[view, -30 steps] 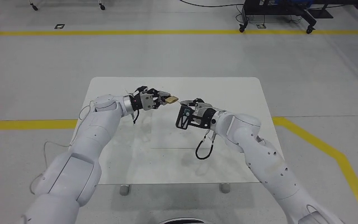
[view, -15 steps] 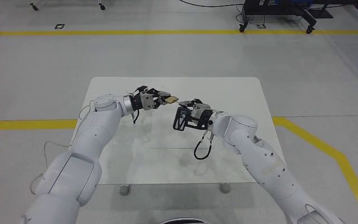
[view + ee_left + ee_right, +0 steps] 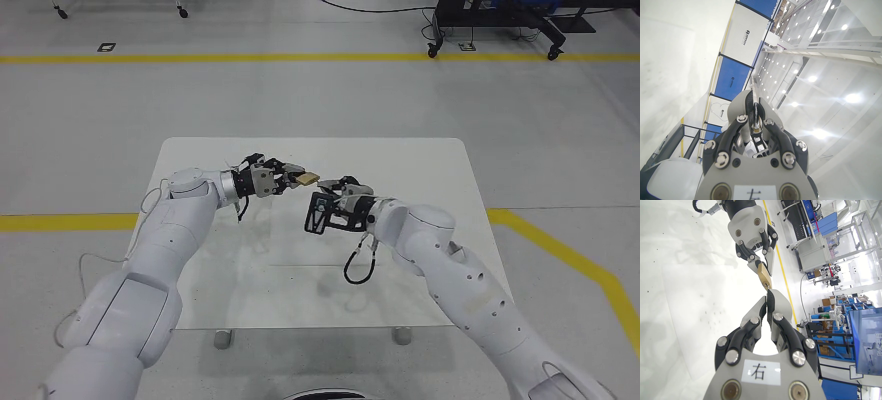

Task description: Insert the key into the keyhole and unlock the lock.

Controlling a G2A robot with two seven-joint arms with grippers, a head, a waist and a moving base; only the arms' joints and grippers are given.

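Above the table (image 3: 420,160), left jaws clamp the lock (image 3: 763,275), right jaws the key (image 3: 768,288).

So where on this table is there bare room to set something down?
Bare top along the far edge of the table and its right corner, and the near half between the two forearms. Crowded above mid-table, where the left gripper holds the lock by the key in the right gripper.

On my feed, a white label (image 3: 761,371) with one black character sits on the base of the right gripper (image 3: 767,296). A second label (image 3: 754,192), cut off by the frame edge, sits on the left gripper (image 3: 754,102). The wall panels (image 3: 745,39) each carry a logo and a short word.
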